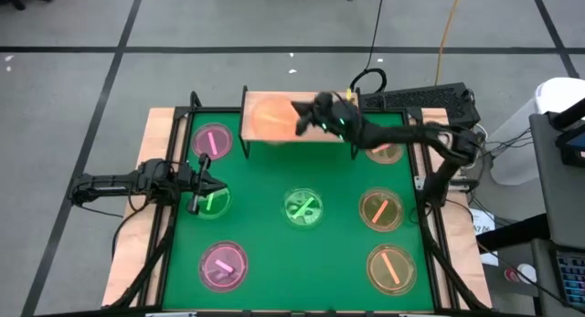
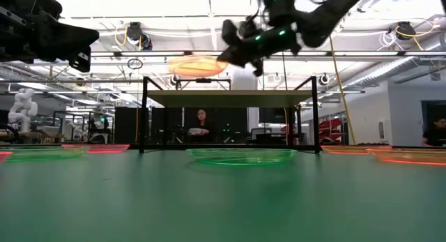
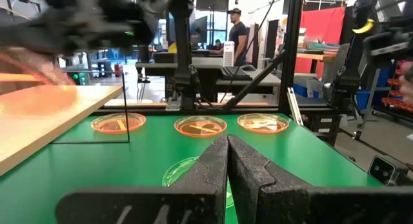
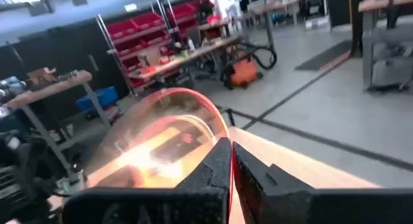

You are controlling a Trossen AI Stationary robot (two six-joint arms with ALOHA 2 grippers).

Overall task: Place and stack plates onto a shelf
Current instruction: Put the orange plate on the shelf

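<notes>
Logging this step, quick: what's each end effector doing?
Left end effector: closed, empty.
Right end effector: closed on amber plate over shelf.

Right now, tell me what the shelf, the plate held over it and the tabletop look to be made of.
Shelf: light wood board, matte, on thin black legs, likely metal. Amber plate: clear tinted plastic or glass, glossy; the room shows through it and it catches highlights. It is pinched at its rim by the right end effector. Tabletop: flat green surface, slight sheen in the low view, possibly a mat or laminate.

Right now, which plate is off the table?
The amber plate pinched by the right gripper, held above the shelf. Every other plate, such as the green plate, lies flat on the green table.
</notes>
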